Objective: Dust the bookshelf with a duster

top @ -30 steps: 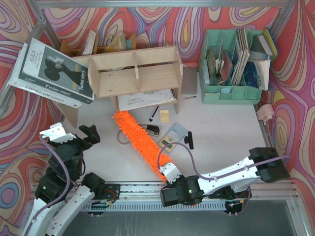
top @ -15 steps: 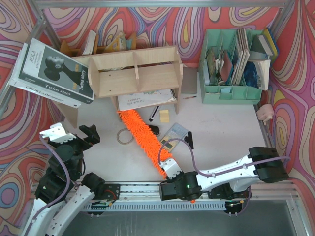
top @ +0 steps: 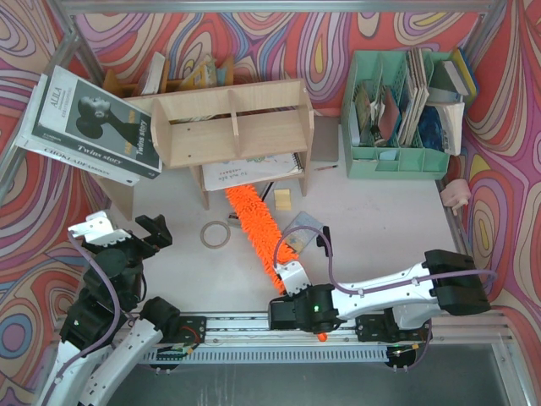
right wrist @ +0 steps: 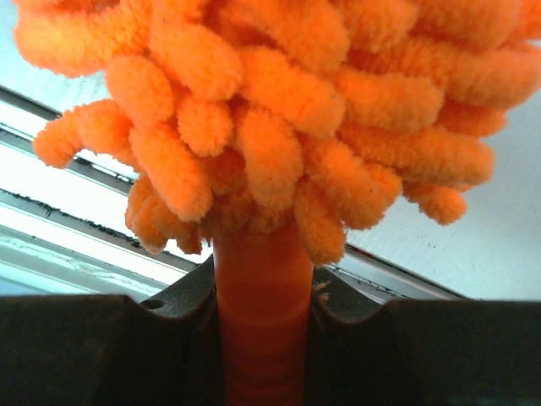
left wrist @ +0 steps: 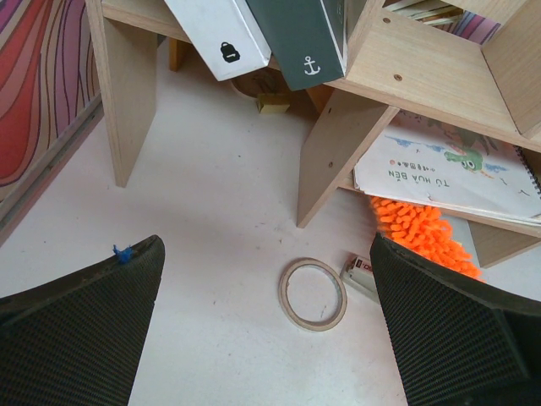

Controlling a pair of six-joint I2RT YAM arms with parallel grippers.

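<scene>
The bookshelf (top: 232, 127) is a wide light plywood unit standing at the back of the table; its legs and lower tier (left wrist: 338, 144) fill the top of the left wrist view. The orange fluffy duster (top: 260, 230) runs diagonally from my right gripper (top: 289, 275) up to the shelf's lower opening, and its tip (left wrist: 423, 233) lies against a spiral-bound book (left wrist: 448, 165) there. My right gripper (right wrist: 262, 338) is shut on the duster's orange handle (right wrist: 262, 304), just below the fluffy head (right wrist: 279, 110). My left gripper (top: 125, 230) hangs open at the near left, holding nothing (left wrist: 266, 338).
A tape ring (top: 217, 233) and a small white item (left wrist: 363, 275) lie in front of the shelf. Large books (top: 93, 123) lean at the shelf's left. A mint-green organiser (top: 397, 110) stands back right. A small case (top: 302, 228) and yellow notes (top: 282, 200) lie beside the duster.
The duster's head has swung to the right and forward, so its tip now reaches under the shelf's lower tier. The right gripper shifted slightly with it. The left arm has not moved.
</scene>
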